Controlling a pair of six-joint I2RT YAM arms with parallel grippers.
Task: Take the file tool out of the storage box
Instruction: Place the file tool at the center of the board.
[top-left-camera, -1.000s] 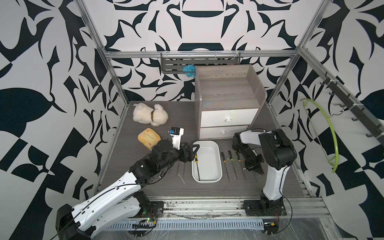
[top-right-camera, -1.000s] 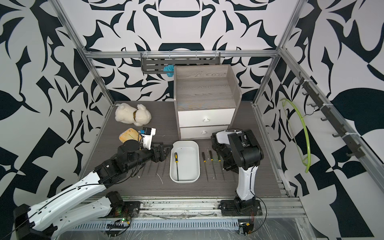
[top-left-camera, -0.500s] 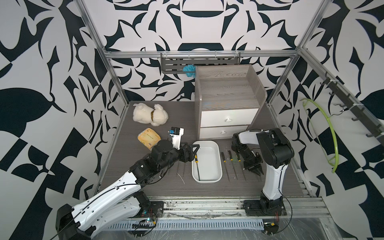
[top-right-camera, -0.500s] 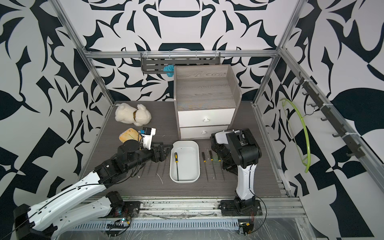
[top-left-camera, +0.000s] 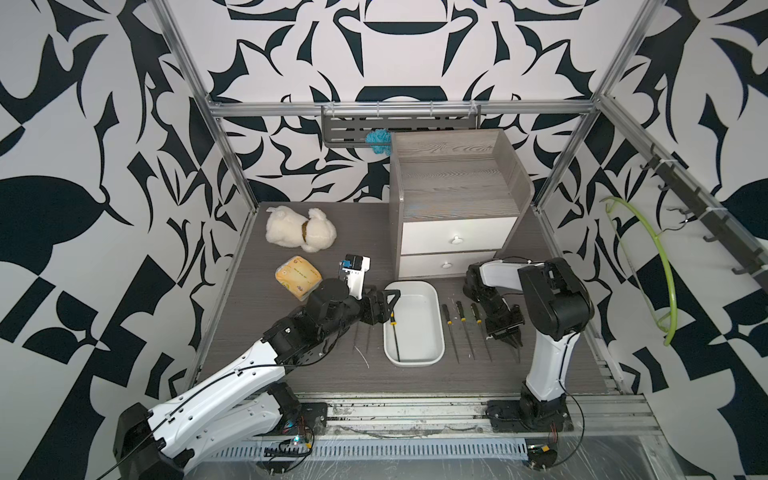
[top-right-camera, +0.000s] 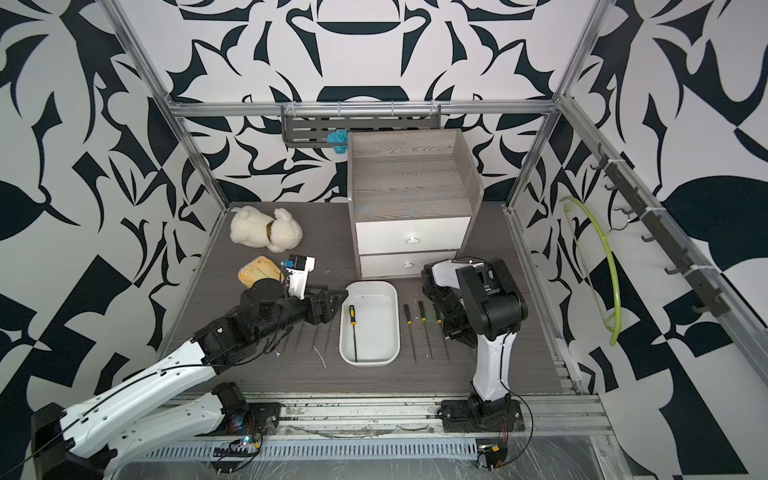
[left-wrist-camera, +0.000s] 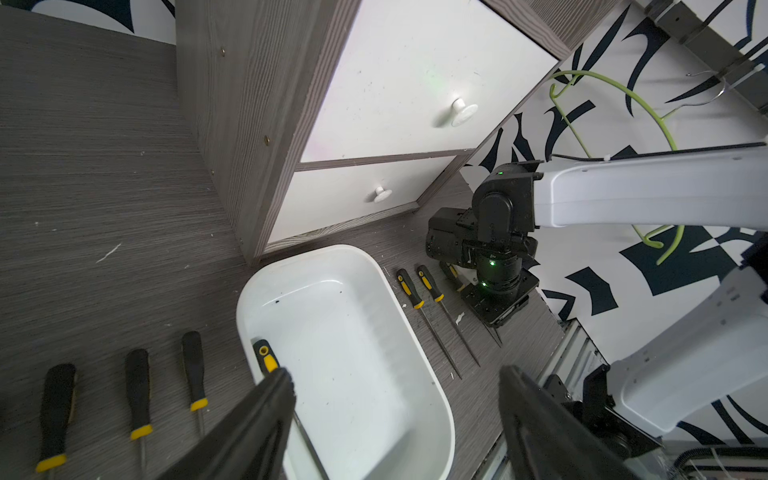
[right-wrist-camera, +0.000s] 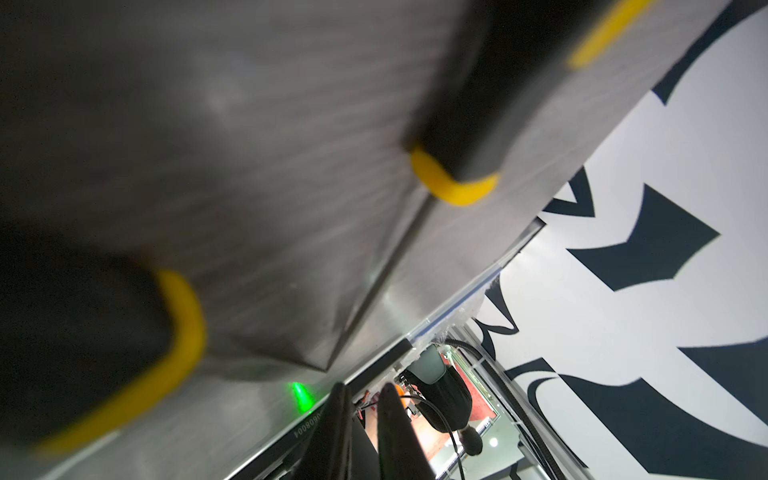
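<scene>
One file tool (top-right-camera: 353, 332) lying inside the storage box (top-right-camera: 376, 328) along its left-arm side, left hand (left-wrist-camera: 395, 374) spread wide over the handle end, gripping nothing, right hand (top-left-camera: 513, 341) barely parted, empty, low over the table (top-left-camera: 257, 291)

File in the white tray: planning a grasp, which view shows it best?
A top view: the whole file lies unobstructed in the storage box. The left wrist view shows its handle, shaft partly behind the left tool. The right wrist view misses it.
</scene>
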